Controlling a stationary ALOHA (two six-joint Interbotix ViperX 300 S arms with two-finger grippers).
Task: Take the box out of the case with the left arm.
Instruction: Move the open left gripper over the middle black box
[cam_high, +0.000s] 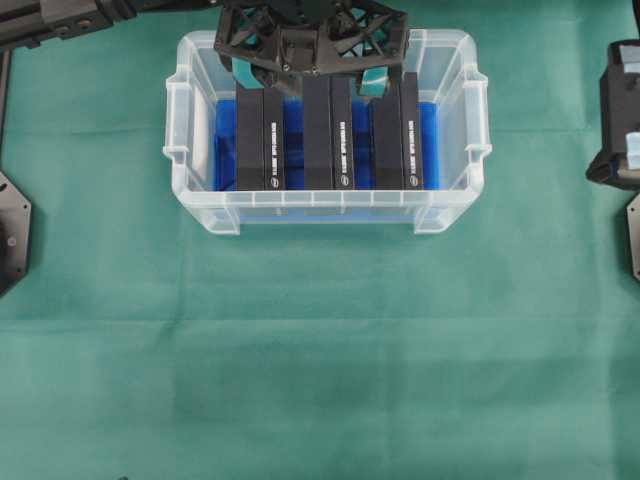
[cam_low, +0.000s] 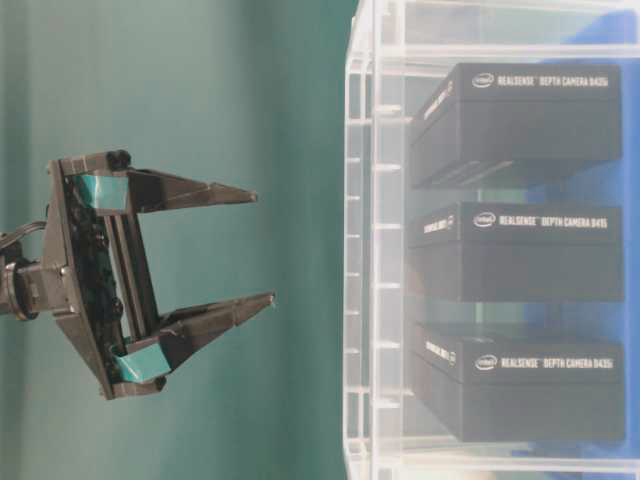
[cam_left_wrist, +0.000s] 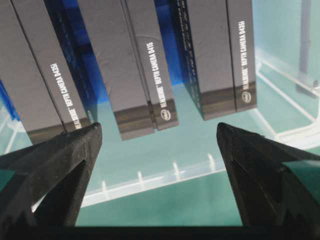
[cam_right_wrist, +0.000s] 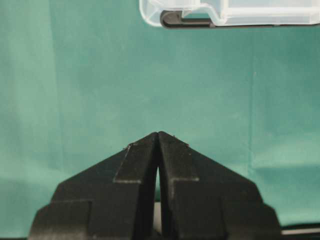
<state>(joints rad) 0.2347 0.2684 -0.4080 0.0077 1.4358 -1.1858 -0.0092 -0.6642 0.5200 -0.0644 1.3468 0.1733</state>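
The clear case (cam_high: 322, 208) stands at the back middle of the green cloth, with a blue sheet on its bottom. Three black boxes stand side by side in it: left (cam_high: 261, 140), middle (cam_high: 329, 135) and right (cam_high: 397, 135). My left gripper (cam_high: 310, 78) hovers over the far end of the case, roughly above the middle box (cam_left_wrist: 145, 100). It is open and empty, its fingertips (cam_left_wrist: 92, 132) spread wide. In the table-level view the left gripper (cam_low: 260, 246) is clear of the case rim (cam_low: 358, 250), touching nothing. My right gripper (cam_right_wrist: 158, 134) is shut on nothing over bare cloth.
The right arm (cam_high: 620, 115) rests at the right edge of the table, away from the case. A corner of the case (cam_right_wrist: 240, 12) shows at the top of the right wrist view. Green cloth (cam_high: 320, 360) covers the table in front of the case.
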